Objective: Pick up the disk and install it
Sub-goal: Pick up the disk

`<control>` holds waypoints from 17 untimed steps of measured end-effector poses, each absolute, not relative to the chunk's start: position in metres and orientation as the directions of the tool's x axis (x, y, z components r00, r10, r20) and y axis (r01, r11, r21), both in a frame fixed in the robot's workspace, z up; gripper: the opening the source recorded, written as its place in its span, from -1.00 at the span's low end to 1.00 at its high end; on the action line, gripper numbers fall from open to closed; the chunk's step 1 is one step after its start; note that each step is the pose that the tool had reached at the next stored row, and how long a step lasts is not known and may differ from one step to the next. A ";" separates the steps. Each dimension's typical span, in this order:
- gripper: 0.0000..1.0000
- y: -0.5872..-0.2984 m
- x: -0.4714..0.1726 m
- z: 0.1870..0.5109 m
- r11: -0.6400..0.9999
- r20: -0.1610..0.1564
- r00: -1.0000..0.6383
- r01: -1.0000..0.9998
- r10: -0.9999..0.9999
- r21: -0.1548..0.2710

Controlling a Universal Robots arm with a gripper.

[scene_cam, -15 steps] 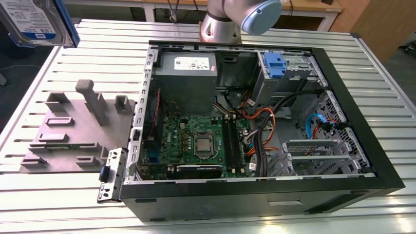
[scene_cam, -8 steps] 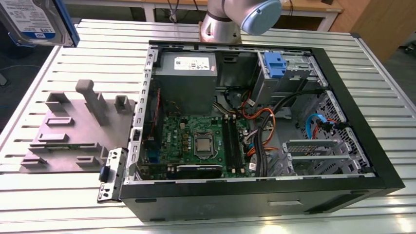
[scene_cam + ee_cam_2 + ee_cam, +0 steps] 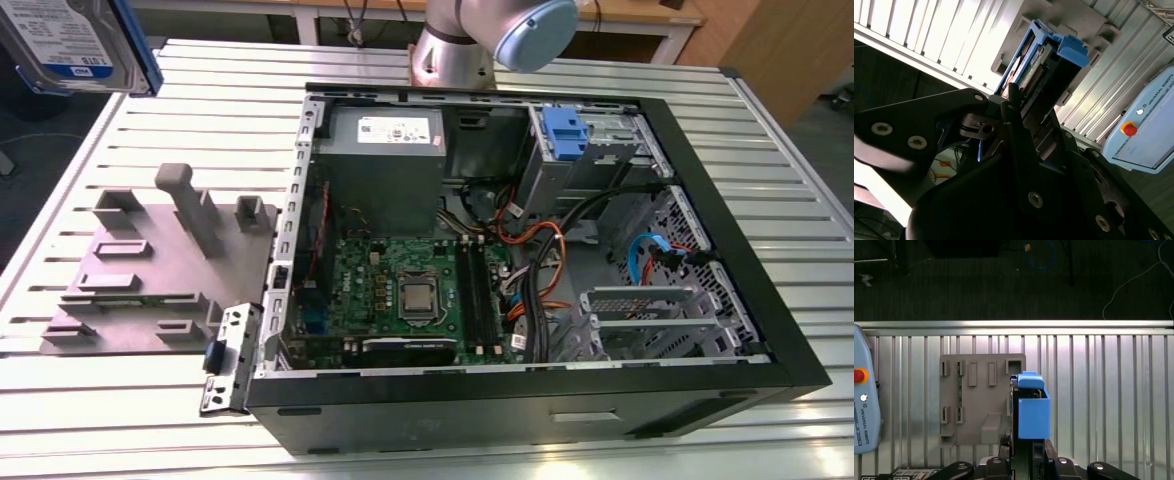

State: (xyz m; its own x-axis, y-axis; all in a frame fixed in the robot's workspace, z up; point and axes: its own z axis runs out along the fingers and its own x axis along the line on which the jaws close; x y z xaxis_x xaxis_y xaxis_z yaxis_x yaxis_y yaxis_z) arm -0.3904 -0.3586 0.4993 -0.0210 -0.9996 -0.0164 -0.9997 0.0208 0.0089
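Judging by the views, we place the work in the carry step: the pick-up is done and installation is not yet done. The pincer (image 3: 1026,444) is clenched on the disk (image 3: 1033,415), which we see clamped between its fingers in both wrist views. In the exterior view the disk (image 3: 74,45) hangs in the air, clear of the slatted table (image 3: 801,180).

The grey fixture plate (image 3: 979,405) lies on the table beyond the fingertips, behind the disk and not touching it. The open computer case (image 3: 787,345) sits well apart from the pincer.

Installation calls, in our judgement, for the following:
- bringing the disk over to the case;
- lining its blue side rails up with the drive bay (image 3: 587,150) in the near right corner of the case in the exterior view, an empty slotted metal cage;
- keeping the rails square to the bay, since a skewed entry could jam.

Orientation: the long axis of the disk runs straight out from the pincer, in line with the fingers. The blue tab end (image 3: 1073,50) is the end farthest from the pincer. In the first wrist view we see the disk edge-on, one blue rail toward the camera. In the exterior view its labelled face is turned toward the camera.
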 end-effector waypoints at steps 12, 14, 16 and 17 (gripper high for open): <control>-0.31 -0.359 -0.382 0.499 0.021 -0.016 -0.021 -1.000 -1.000 0.009; -0.31 -0.359 -0.380 0.499 0.021 -0.016 -0.021 -1.000 -1.000 0.009; -0.31 -0.359 -0.377 0.499 0.021 -0.016 -0.021 -1.000 -1.000 0.009; -0.31 -0.359 -0.376 0.499 0.021 -0.016 -0.021 -1.000 -1.000 0.009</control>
